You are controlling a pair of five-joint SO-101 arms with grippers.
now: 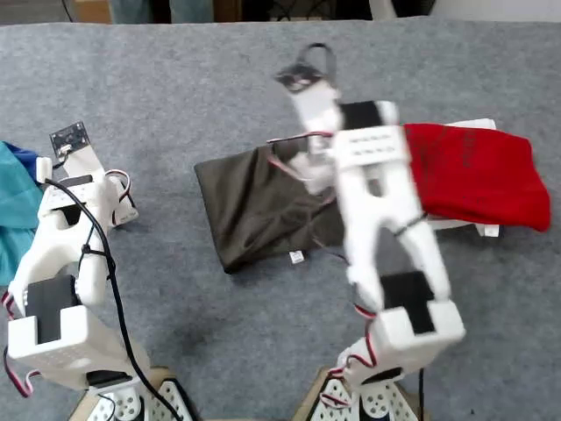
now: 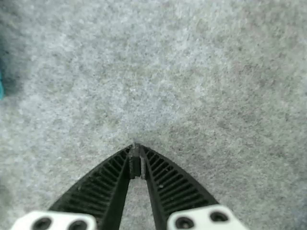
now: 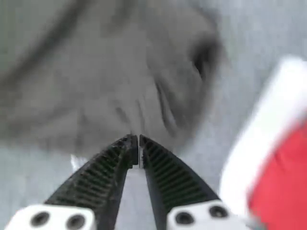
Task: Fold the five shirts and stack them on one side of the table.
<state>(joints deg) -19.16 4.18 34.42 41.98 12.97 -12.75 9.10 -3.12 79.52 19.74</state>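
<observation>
At the far left edge of the table (image 1: 175,79) a teal shirt (image 1: 13,197) is lying bunched. Near it the left gripper (image 2: 135,160) is resting on bare grey felt, its jaws pressed together on nothing. In the middle a folded dark shirt (image 1: 259,206) is lying flat. The right gripper (image 3: 135,149) is hovering above it, jaws likewise closed and empty. Further right a folded red shirt (image 1: 478,175) is resting on a white shirt (image 3: 261,139).
</observation>
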